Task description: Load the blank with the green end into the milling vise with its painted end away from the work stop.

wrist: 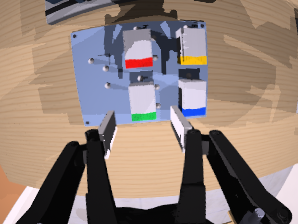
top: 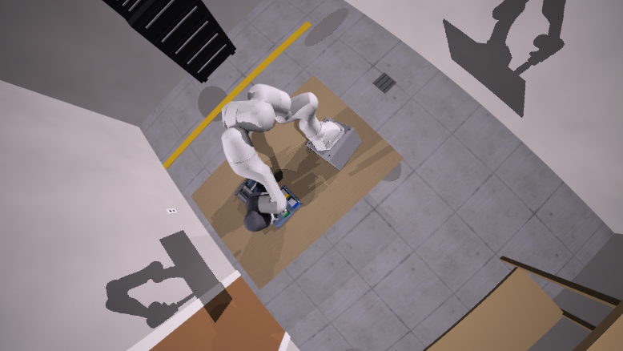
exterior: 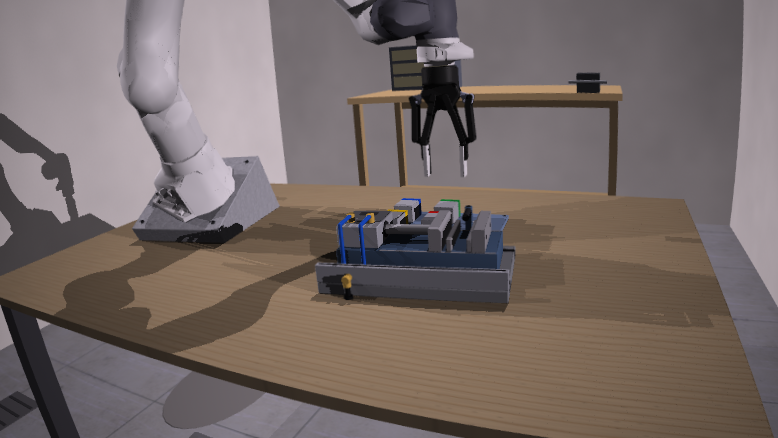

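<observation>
The blank with the green end point(wrist: 143, 99) lies flat on the blue infeed plate point(wrist: 140, 72), green end toward me. A red-ended blank point(wrist: 139, 52) lies in line beyond it. A yellow-ended blank point(wrist: 192, 46) and a blue-ended blank point(wrist: 193, 96) lie in the row to the right. My gripper point(wrist: 143, 117) is open and empty, well above the plate's near edge, its fingers either side of the green end in the wrist view. From the side, the gripper point(exterior: 443, 163) hangs high above the green-ended blank point(exterior: 449, 205), behind the vise point(exterior: 419, 233). The gap between the jaws holds no blank.
The vise's fixed jaw point(exterior: 480, 231) stands at the right end; blue hoses point(exterior: 351, 239) are at the left end block. A dark work stop rod point(exterior: 467, 211) stands by the jaws. The robot base point(exterior: 206, 206) sits at the table's back left.
</observation>
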{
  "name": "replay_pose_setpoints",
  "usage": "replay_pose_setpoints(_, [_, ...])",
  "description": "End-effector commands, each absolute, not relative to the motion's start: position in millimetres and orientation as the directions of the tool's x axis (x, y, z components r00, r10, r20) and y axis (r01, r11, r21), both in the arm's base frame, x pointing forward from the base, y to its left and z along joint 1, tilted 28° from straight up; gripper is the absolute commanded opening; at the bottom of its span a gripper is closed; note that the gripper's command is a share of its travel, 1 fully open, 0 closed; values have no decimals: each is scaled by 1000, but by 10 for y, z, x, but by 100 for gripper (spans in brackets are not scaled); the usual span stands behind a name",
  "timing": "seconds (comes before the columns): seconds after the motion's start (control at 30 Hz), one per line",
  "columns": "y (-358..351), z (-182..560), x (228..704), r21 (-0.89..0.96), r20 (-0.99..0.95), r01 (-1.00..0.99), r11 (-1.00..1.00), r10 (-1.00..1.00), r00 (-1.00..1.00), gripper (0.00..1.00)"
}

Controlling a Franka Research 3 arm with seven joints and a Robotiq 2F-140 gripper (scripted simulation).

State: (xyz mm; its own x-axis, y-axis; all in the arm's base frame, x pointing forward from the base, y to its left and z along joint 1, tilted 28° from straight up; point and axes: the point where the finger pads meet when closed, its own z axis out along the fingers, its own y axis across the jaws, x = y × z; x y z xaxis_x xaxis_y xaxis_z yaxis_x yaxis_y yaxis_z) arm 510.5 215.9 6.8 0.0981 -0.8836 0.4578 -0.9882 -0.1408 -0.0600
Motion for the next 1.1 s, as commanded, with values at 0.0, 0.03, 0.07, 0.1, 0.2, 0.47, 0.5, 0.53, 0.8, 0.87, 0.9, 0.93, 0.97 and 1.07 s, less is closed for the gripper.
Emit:
replay_pose_setpoints(0.0, [2141,72,5096,-57,462,-988,-143,-881,101,48])
replay_pose_setpoints(0.03, [2141,72,5096,-57,462,-988,-143,-881,101,48])
replay_pose_setpoints(0.07, [2133,16,5112,-59,459,-988,-141,-883,99,48])
replay_pose_setpoints(0.1, [2105,-37,5119,-59,459,-988,-142,-883,99,48])
replay_pose_setpoints(0.2, [2023,-196,5139,-57,462,-988,-143,-881,101,48])
replay_pose_setpoints(0.47, [2023,-196,5139,-57,462,-988,-143,-881,101,48])
replay_pose_setpoints(0.5, [2023,-196,5139,-57,462,-988,-143,-881,101,48])
replay_pose_setpoints(0.53, [2023,-196,5139,-57,462,-988,-143,-881,101,48])
replay_pose_setpoints(0.8, [1815,-598,5194,-57,462,-988,-143,-881,101,48])
replay_pose_setpoints(0.87, [1815,-598,5194,-57,462,-988,-143,-881,101,48])
replay_pose_setpoints(0.9, [1815,-598,5194,-57,462,-988,-143,-881,101,48])
replay_pose_setpoints(0.93, [1815,-598,5194,-57,462,-988,-143,-881,101,48])
replay_pose_setpoints(0.97, [1815,-598,5194,-57,462,-988,-143,-881,101,48])
replay_pose_setpoints(1.07, [1815,-598,5194,-57,462,-988,-143,-881,101,48])
